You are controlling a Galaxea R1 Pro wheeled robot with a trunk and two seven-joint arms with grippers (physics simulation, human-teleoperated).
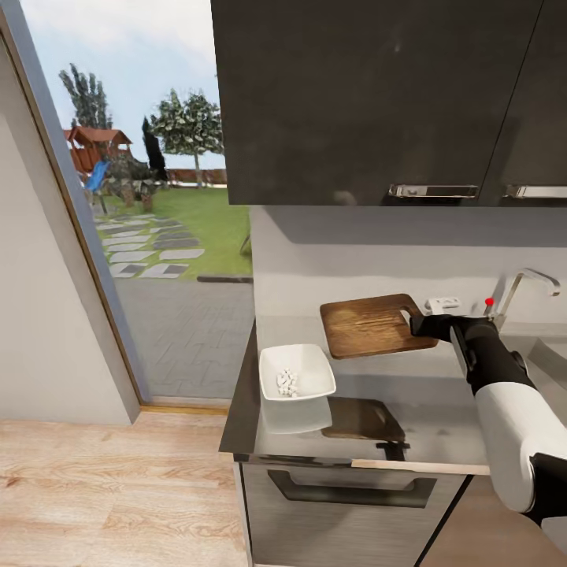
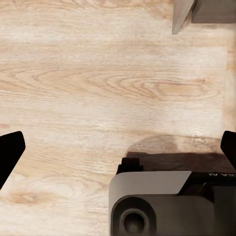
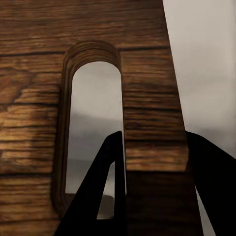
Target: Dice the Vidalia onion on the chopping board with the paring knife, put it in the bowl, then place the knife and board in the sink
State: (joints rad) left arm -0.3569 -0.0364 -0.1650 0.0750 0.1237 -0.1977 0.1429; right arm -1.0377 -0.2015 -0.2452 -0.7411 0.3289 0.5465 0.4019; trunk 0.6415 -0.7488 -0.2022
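Right gripper (image 3: pixel 152 187) clamped on chopping board's (image 1: pixel 368 324) handle strip beside oval slot, board aloft above countertop (image 1: pixel 409 409).
Diced onion (image 1: pixel 287 383) in bowl (image 1: pixel 298 372); sink (image 1: pixel 551 350) just beyond. Left gripper (image 2: pixel 118 147) spread over floor. Best kept level, swung clear of tap (image 1: pixel 528 287), lowered gently.
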